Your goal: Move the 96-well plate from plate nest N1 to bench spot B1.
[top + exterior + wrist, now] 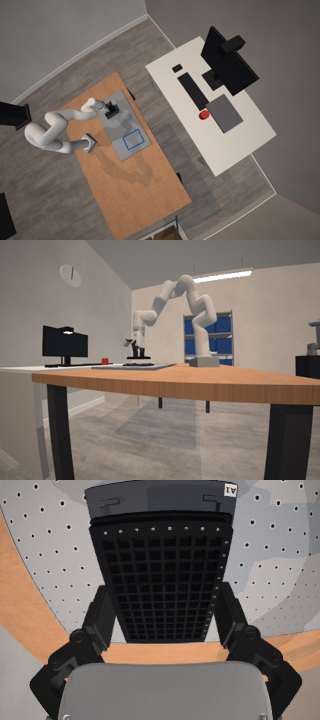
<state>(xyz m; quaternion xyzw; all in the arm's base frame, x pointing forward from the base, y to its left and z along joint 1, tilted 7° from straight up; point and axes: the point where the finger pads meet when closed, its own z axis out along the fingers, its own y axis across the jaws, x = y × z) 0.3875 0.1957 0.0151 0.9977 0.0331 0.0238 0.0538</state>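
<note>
My gripper (164, 596) is shut on the black 96-well plate (162, 582), its fingers on the plate's two long sides. The plate hangs level a little above the dark plate nest N1 (160, 495), whose far rim shows beyond it in the wrist view. In the side view the plate (138, 357) is clear of the nest (138, 364) on the grey deck mat. From above, the gripper and plate (112, 110) are at the mat's far end. The blue taped outline B1 (133, 139) lies on the same mat, nearer its other end, and is empty.
The grey perforated mat (125, 125) lies on the wooden table; the arm's base (89, 142) stands beside it. A white desk with a monitor (227, 62), keyboard (193, 90) and red cup (203, 114) stands apart to the right. Blue shelves (209, 335) stand behind.
</note>
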